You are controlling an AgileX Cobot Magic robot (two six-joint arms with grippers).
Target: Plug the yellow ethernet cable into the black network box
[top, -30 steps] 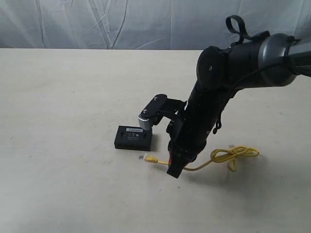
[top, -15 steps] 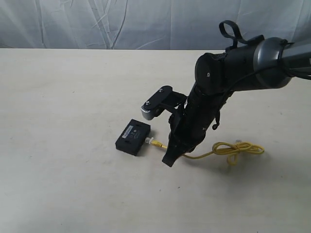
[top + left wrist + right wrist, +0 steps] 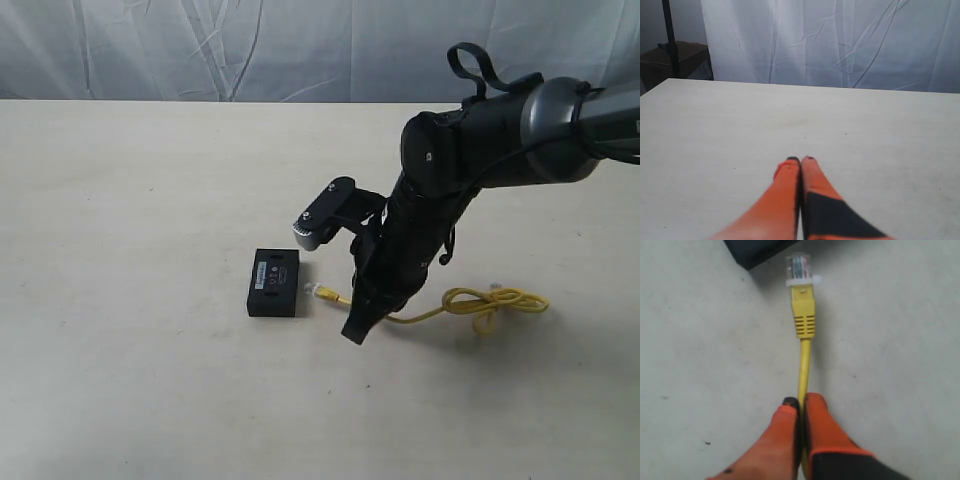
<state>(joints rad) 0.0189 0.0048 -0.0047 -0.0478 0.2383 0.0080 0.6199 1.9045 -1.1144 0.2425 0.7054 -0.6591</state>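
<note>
The black network box (image 3: 275, 283) lies flat on the table, its white label strip facing up. My right gripper (image 3: 354, 334) is shut on the yellow ethernet cable (image 3: 804, 357) a short way behind its clear plug (image 3: 799, 265). The plug (image 3: 322, 292) lies on the table by the box's right side, with a small gap between them. A corner of the box (image 3: 756, 249) shows just beside the plug tip. The cable's far end lies in a knotted loop (image 3: 488, 306) to the right. My left gripper (image 3: 801, 160) is shut on nothing over bare table and is out of the exterior view.
The right arm (image 3: 470, 150) reaches down from the right, its silver wrist camera (image 3: 318, 222) hanging above the box. A white curtain (image 3: 250, 45) hangs behind the table's far edge. A dark stand (image 3: 670, 30) is at the table's far corner in the left wrist view.
The right gripper carried the plug up against the box, which turned on the table. The plug has since drawn slightly away, and the knotted loop has slid right.
</note>
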